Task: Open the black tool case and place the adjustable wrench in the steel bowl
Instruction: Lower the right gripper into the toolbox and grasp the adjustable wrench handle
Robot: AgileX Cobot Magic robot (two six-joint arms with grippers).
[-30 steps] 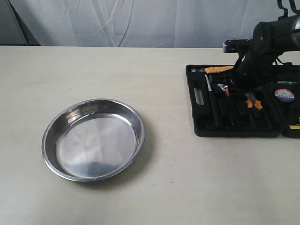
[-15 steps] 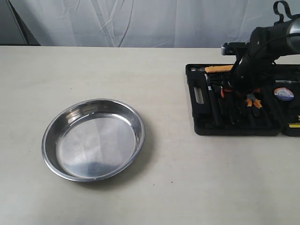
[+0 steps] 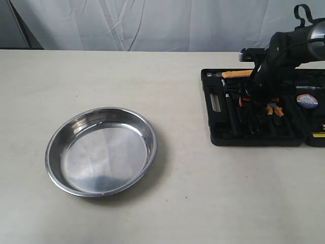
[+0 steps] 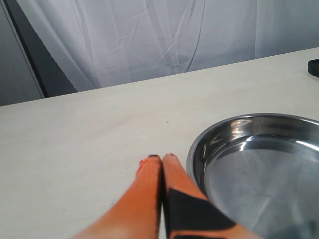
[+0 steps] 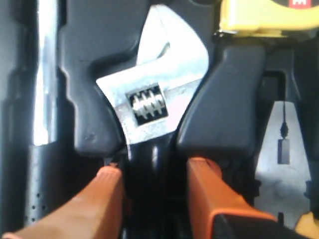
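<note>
While the wrench (image 5: pixel 154 94) is lying in its slot in the open case (image 3: pixel 254 141), the right gripper (image 5: pixel 154 174) is straddling its black handle, open and empty, likely facing a stiff, heavy, slick tool best clamped just below the head.

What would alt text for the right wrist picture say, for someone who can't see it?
Close-up of the gripper, its two orange fingers open on either side of the black handle of the wrench, just below its silver head. The wrench lies in its moulded slot in the black case.
</note>
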